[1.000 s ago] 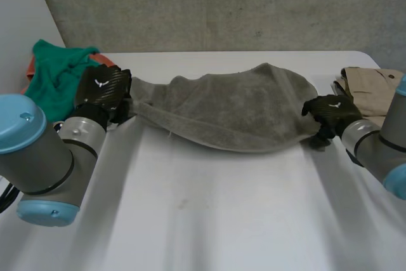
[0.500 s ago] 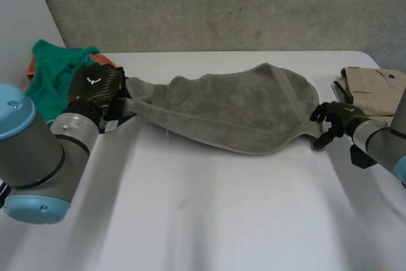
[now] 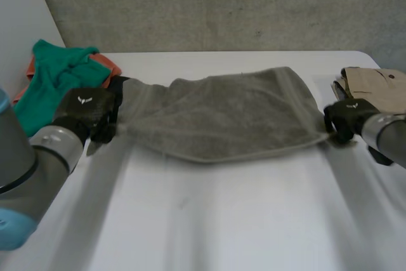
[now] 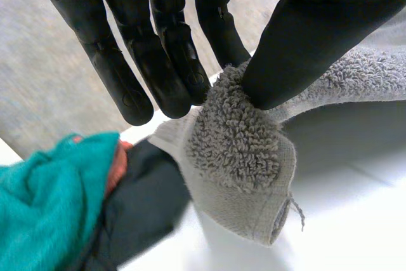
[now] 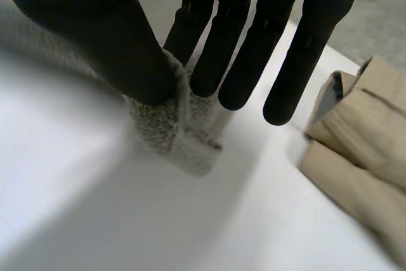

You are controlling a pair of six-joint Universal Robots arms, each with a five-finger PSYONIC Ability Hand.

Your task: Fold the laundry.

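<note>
A grey towel [image 3: 222, 115] hangs stretched across the middle of the white table [image 3: 209, 220] between my two hands. My left hand [image 3: 85, 113] pinches the towel's left corner [image 4: 238, 150] between thumb and straight fingers. At the other end, my right hand [image 3: 347, 117] pinches the right corner [image 5: 181, 131] the same way, thumb against fingers. The cloth sags a little along its near edge.
A heap of teal [image 3: 54, 71], orange and dark laundry [image 4: 143, 201] lies at the table's far left, right beside my left hand. Folded beige clothing [image 3: 374, 87] sits at the far right, close to my right hand [image 5: 358, 138].
My right hand has closed on the towel's right corner. Both hands have drawn apart and toward me, pulling the towel straighter and flatter.
</note>
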